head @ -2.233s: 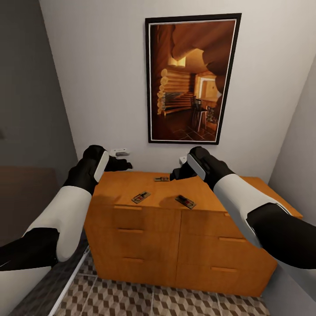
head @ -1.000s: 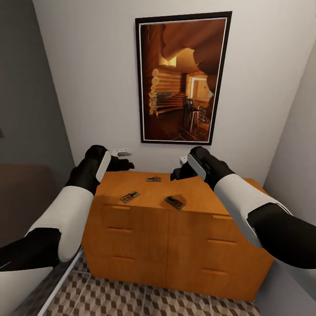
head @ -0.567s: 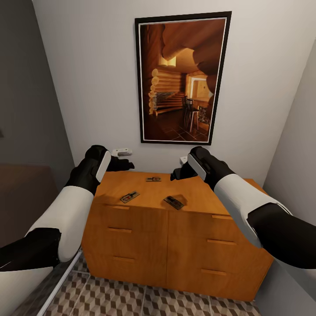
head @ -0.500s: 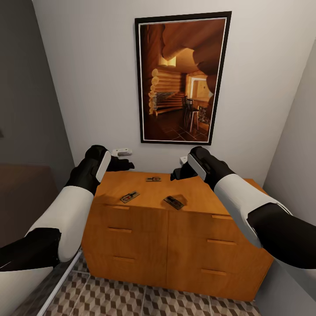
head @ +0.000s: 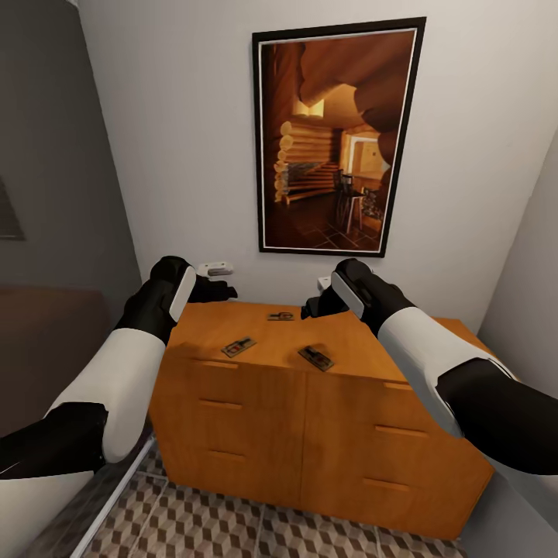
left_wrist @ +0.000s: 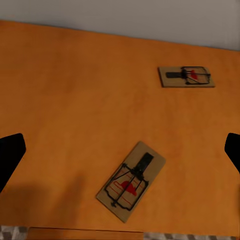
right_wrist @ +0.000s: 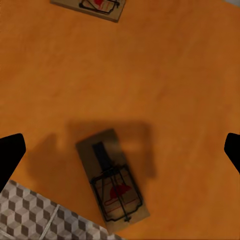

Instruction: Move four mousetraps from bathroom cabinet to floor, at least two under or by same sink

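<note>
The orange-brown cabinet (head: 310, 418) stands against the white wall, with three mousetraps on its flat top. One mousetrap (head: 238, 346) lies front left, one (head: 316, 357) front middle, one (head: 280, 316) near the wall. My left gripper (head: 225, 292) hovers open above the top's left back corner; below it are two mousetraps (left_wrist: 131, 181) (left_wrist: 186, 77). My right gripper (head: 308, 308) hangs open over the middle, above a mousetrap (right_wrist: 112, 181). The bathroom floor (head: 232, 527) with its cube tiles runs in front. The bathroom sink is out of view.
A large framed picture (head: 337, 139) hangs on the wall above the cabinet. A grey wall (head: 46, 194) closes the left side and a white wall (head: 535, 271) the right. A small white piece is part of my left gripper.
The head view has shifted, so the cabinet and the picture now sit a little further right. Both arms keep the same pose and the mousetraps lie as before.
</note>
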Available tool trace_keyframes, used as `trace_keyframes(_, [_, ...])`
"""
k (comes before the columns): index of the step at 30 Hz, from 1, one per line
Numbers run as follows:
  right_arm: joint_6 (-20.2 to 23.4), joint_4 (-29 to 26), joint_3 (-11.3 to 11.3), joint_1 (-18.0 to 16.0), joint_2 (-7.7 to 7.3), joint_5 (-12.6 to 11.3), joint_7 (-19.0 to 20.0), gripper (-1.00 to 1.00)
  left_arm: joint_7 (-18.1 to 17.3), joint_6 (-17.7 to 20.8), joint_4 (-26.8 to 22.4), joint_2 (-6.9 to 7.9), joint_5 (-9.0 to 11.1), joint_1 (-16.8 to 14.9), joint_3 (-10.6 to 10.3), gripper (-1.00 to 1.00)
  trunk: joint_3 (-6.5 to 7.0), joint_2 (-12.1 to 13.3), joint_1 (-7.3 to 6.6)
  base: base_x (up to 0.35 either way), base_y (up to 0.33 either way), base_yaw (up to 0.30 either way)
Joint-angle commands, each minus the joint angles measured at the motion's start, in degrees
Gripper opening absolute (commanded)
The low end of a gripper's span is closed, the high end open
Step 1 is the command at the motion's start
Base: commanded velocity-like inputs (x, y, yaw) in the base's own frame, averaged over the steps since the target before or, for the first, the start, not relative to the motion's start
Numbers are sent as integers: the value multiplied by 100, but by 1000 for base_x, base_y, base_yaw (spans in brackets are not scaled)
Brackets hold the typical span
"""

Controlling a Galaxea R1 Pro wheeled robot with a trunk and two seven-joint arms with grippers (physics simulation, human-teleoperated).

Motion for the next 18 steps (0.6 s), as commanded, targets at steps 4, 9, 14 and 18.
trace_keyframes(4, [17,-2,29,-6,-4,-16,-2,100,13,22,-3,-1,29,-5,4,100,-7,-4,0,0,0,40])
trace_keyframes(9, [17,-1,29,-6,-4,-13,-2,100,13,22,-3,-1,29,-4,4,100,-7,-4,0,0,0,15])
trace_keyframes(14, [17,-1,29,-6,-4,-10,-2,100,13,22,-3,-1,29,-5,4,100,-7,-4,0,-19,-16,4])
trace_keyframes(18, [17,-1,29,-6,-4,-9,-2,100,13,22,-3,-15,29,-5,3,100,-7,-4,0,-127,-106,1])
